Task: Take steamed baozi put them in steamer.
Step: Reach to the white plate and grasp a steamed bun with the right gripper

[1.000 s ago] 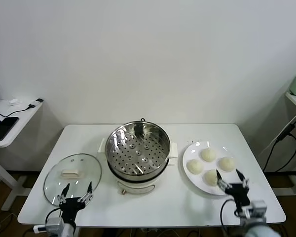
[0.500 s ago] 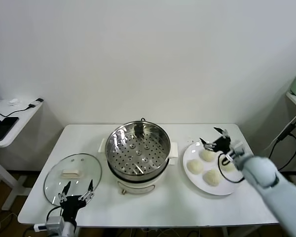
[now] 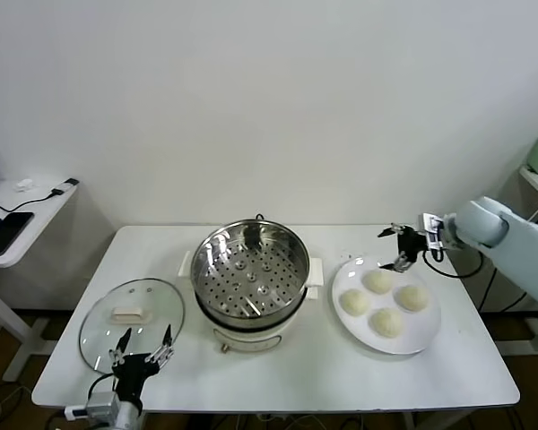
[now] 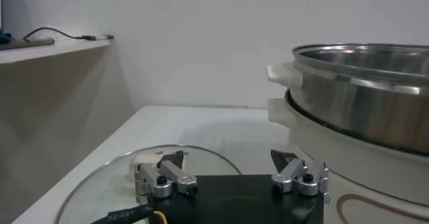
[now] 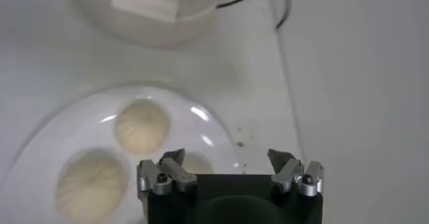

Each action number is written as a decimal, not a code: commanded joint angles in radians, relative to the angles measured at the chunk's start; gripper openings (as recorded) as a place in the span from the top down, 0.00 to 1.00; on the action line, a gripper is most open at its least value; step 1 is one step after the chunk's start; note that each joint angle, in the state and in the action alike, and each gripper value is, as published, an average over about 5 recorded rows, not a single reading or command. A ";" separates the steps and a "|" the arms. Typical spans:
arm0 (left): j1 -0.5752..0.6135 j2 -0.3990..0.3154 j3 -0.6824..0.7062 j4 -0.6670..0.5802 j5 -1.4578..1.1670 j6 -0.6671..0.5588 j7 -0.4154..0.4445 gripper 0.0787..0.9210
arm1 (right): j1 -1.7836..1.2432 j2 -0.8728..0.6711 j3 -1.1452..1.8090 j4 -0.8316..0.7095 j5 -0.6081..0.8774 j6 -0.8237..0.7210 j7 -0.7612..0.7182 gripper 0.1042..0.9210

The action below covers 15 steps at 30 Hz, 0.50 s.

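Four baozi (image 3: 386,299) sit on a plate (image 3: 426,333) near the table's (image 3: 278,376) right edge. Steamer (image 3: 250,271) at table centre, tray bare. Right gripper (image 3: 400,247) hangs above the plate's far rim, jaws apart, gripping nothing. Left gripper (image 3: 143,350) parked at the near-left corner by the glass lid (image 3: 132,320), jaws apart.

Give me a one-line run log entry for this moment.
right claw: open, above plate's far edge | baozi: four on plate | steamer: empty | left claw: open, parked
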<state>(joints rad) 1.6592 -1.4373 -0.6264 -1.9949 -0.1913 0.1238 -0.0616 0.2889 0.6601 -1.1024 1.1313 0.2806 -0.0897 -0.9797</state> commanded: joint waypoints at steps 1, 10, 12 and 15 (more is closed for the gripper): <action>0.001 0.000 0.000 0.006 0.000 -0.001 0.001 0.12 | 0.204 0.157 -0.365 -0.183 0.039 -0.041 -0.118 0.12; 0.000 -0.007 0.006 0.020 0.002 -0.005 0.001 0.12 | 0.053 0.281 -0.268 -0.346 0.036 -0.064 -0.092 0.12; -0.001 -0.008 0.008 0.022 0.002 -0.005 0.001 0.12 | 0.027 0.300 -0.248 -0.374 0.033 -0.063 -0.091 0.12; -0.004 -0.008 0.009 0.027 0.003 -0.006 0.001 0.12 | -0.001 0.325 -0.228 -0.411 0.020 -0.061 -0.087 0.12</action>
<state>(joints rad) 1.6574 -1.4452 -0.6185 -1.9741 -0.1902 0.1196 -0.0611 0.3245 0.8833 -1.2996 0.8618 0.3029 -0.1364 -1.0457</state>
